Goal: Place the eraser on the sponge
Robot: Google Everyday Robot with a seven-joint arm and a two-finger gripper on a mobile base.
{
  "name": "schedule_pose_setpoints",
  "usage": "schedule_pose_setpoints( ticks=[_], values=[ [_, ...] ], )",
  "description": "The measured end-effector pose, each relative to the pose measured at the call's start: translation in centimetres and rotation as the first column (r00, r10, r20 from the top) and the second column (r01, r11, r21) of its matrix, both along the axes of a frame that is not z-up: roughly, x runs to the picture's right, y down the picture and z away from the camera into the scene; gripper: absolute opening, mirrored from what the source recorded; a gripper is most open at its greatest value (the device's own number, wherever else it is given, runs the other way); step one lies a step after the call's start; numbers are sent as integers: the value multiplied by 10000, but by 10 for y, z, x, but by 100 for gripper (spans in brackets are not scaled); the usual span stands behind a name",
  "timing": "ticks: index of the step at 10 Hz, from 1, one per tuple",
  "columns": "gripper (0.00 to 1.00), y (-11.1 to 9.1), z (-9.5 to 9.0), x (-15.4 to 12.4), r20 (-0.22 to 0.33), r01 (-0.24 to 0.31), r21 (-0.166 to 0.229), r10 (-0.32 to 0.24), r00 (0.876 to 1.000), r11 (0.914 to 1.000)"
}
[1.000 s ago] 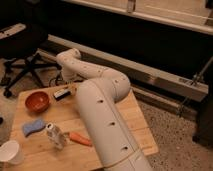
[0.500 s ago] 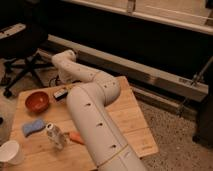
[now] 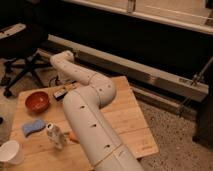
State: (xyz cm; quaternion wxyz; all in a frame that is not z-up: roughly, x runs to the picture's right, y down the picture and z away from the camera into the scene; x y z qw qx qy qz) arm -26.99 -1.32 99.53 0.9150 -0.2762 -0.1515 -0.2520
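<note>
The eraser (image 3: 60,93), a black flat block with a light strip, lies on the wooden table (image 3: 125,120) just right of the red bowl. The light-blue sponge (image 3: 32,126) rests on the table's front left, well apart from the eraser. My white arm runs from the bottom of the view up over the table and bends at the far left. My gripper (image 3: 65,87) hangs below that bend, right by the eraser and largely hidden by the arm.
A red bowl (image 3: 37,101) sits at the back left. A clear bottle (image 3: 56,136) stands near the sponge, with a sliver of orange carrot (image 3: 73,138) beside the arm. A white cup (image 3: 10,152) is at the front left corner. An office chair (image 3: 22,55) stands behind the table.
The arm has swung left and nearer across the table and now covers most of the carrot. The eraser, sponge and bowl lie where they were.
</note>
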Motion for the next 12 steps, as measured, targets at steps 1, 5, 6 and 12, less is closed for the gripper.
schedule_pose_setpoints(
  ticks=[1,5,6,12],
  values=[
    [55,1,1,0,-52,91,-35,-92,9999,10000],
    [14,6,2,-5,-77,427,-139,-428,9991,9990],
    [5,7,1,-6,-46,485,-179,-486,9988,9987],
    [0,-24,-30,13,224,-1343,-192,1347,9906,9908]
  ],
)
